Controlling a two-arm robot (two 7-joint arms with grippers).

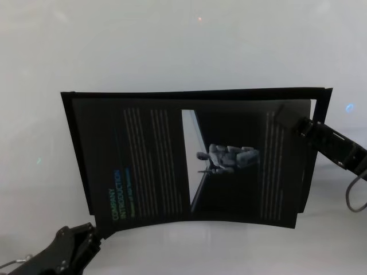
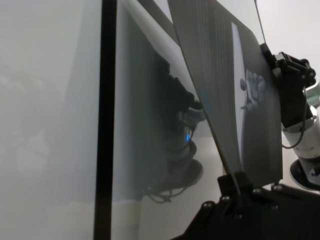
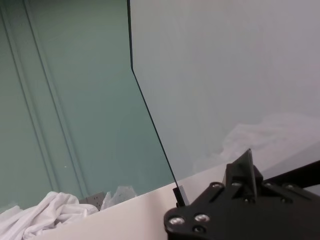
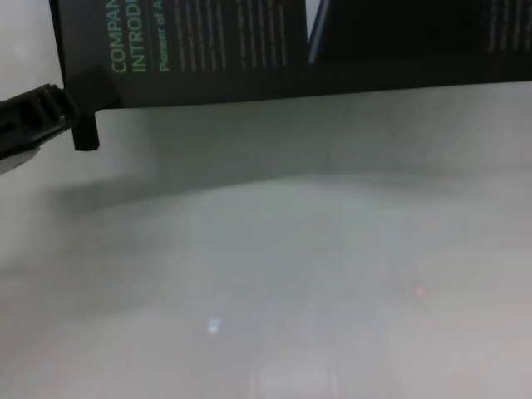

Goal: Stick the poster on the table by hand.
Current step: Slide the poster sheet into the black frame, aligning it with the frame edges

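The poster [image 1: 160, 160] is a large black sheet with a teal "COMPANY INTRODUCTION" heading and columns of pale text. It hangs bowed just above the glossy pale table [image 1: 172, 46], with its dark shadow beneath. My left gripper [image 1: 94, 228] is shut on the poster's near-left corner, as the chest view shows [image 4: 79, 112]. My right gripper [image 1: 289, 117] is shut on the far-right edge. The left wrist view shows the poster [image 2: 220, 75] at a slant, rising from my left gripper [image 2: 235, 182] toward the right gripper [image 2: 267, 55].
A narrow black strip on the table crosses the left wrist view. A crumpled white cloth [image 3: 45, 215] lies beyond the table's edge, below a teal wall. A grey cable [image 1: 355, 195] loops beside my right arm. Bare table [image 4: 291, 274] stretches in front of the poster.
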